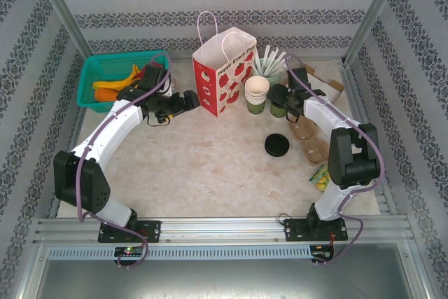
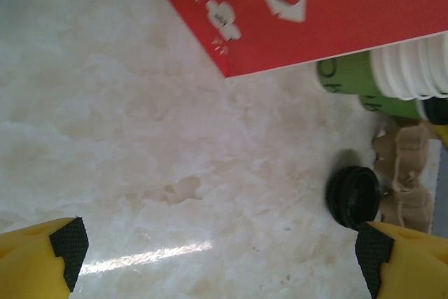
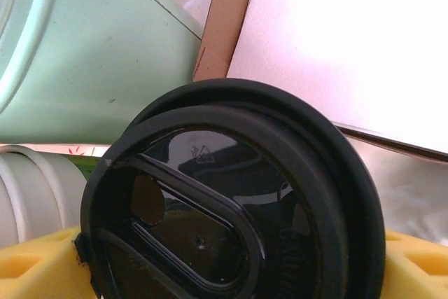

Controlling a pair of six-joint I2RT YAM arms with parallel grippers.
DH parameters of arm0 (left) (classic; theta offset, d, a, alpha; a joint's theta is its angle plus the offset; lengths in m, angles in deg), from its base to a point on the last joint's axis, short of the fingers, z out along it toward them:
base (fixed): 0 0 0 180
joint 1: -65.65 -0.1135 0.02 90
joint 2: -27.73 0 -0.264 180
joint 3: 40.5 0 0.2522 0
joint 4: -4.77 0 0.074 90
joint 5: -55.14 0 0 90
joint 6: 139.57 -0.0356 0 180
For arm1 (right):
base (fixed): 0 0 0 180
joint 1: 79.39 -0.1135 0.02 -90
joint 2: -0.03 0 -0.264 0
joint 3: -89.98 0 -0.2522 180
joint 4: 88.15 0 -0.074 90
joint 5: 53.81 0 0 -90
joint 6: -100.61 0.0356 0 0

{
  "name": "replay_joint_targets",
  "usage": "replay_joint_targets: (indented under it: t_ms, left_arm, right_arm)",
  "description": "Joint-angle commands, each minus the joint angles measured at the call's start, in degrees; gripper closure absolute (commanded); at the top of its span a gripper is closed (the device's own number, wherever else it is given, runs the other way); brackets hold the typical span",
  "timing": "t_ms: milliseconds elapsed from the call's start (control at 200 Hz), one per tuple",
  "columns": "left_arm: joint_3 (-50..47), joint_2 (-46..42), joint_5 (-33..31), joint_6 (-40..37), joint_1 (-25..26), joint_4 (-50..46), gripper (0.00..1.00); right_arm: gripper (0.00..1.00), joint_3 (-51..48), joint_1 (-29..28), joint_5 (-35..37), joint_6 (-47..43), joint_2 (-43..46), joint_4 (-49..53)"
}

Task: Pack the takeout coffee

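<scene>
Squarely between the right fingers (image 3: 420, 265) sits the lidded takeout coffee (image 3: 231, 208).

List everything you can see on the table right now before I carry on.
takeout coffee: one, green with black lid, right of the cup stack
cup stack: one, cream over green, right of the bag
paper bag: one, red and white, back centre
sticks: several, pale, behind the cup stack
loose lid: one, black, in front of the cups
cup carrier: one, brown, right of the loose lid
basket: one, teal, back left, yellow and orange items inside
packet: one, green and yellow, near right edge
left fingers: two, yellow, wide apart, left of the bag
right fingers: two, yellow, either side of the coffee's lid
</scene>
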Motion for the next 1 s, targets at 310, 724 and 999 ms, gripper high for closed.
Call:
replay_joint_targets:
  t_ms: [310,724,999]
  left_arm:
    - [2.73,-0.3,0.28,-1.1,0.5,-2.29,0.0]
    - [3.34,-0.18,0.3,-1.41,0.54,-3.09,0.0]
    - [5.27,-0.46,0.96,-0.32,0.48,-3.05,0.0]
  right_arm:
    - [0.12,2.04,1.04,2.27,-2.26,2.47,4.54]
    - [0.07,2.09,1.41,2.75,-3.05,3.16,5.97]
    - [0.02,2.06,1.53,4.17,-3.67,6.2,8.0]
